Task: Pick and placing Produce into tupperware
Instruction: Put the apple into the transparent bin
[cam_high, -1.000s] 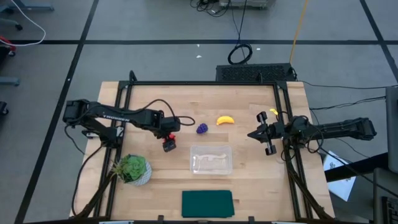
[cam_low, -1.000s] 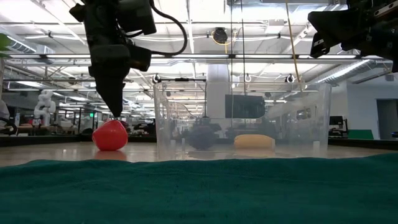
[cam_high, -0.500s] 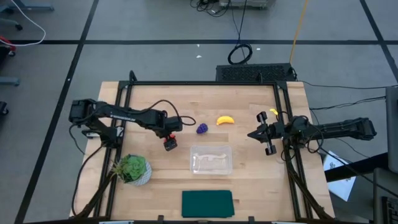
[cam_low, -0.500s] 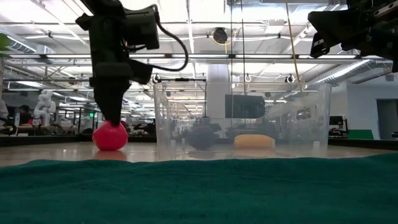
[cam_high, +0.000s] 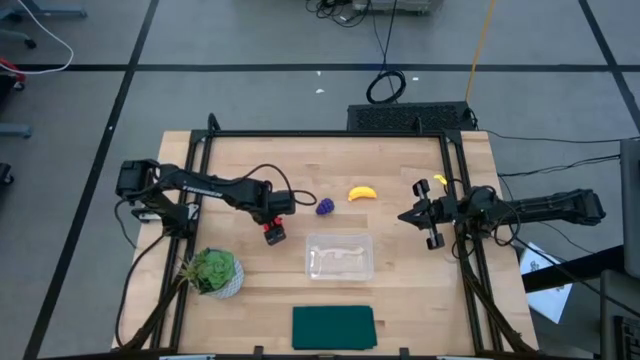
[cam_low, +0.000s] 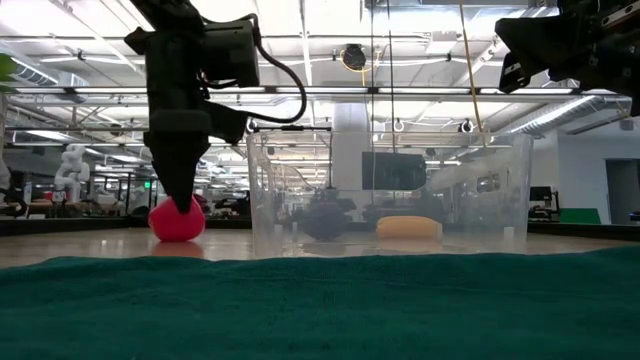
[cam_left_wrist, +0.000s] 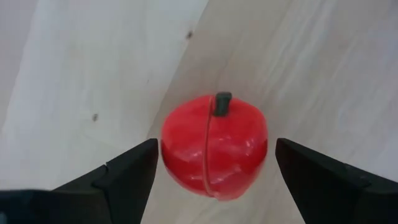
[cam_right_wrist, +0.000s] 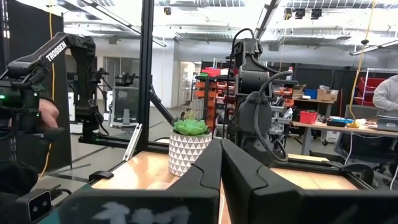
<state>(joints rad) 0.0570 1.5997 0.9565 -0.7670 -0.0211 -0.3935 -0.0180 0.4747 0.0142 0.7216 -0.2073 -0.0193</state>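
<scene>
From the high view, the clear tupperware (cam_high: 339, 257) sits on the wooden counter (cam_high: 400, 160) and holds none of the produce. The red fruit (cam_high: 272, 234) lies well to the tupperware's left, under the left tool (cam_high: 272, 229), which is down over it. The purple grape bunch (cam_high: 325, 206) lies beyond the tupperware's far left corner, and the yellow banana (cam_high: 362, 193) lies just to the right of the grapes, beyond the tupperware's far edge. The right tool (cam_high: 430, 215) waits to the tupperware's right, near the counter's edge. A potted green plant (cam_high: 212, 270) stands left of the tupperware at the near side, and a dark green mat (cam_high: 333, 327) lies in front of it.

In the low view, the left tool (cam_low: 180, 196) comes down onto the top of the red fruit (cam_low: 177, 222), left of the tupperware (cam_low: 390, 192). The banana (cam_low: 409, 227) shows through the clear walls. The right tool (cam_low: 515, 62) hangs high, above the tupperware's right side.

In the left wrist view, the left tool (cam_left_wrist: 212, 168) stands wide, its fingers (cam_left_wrist: 127, 174) on either side of the red fruit (cam_left_wrist: 214, 144) with a gap showing at each side, so nothing is gripped.

In the right wrist view, the right tool (cam_right_wrist: 221, 163) is closed with its fingers pressed together, holding nothing; the potted plant (cam_right_wrist: 191, 144) shows beyond it.
</scene>
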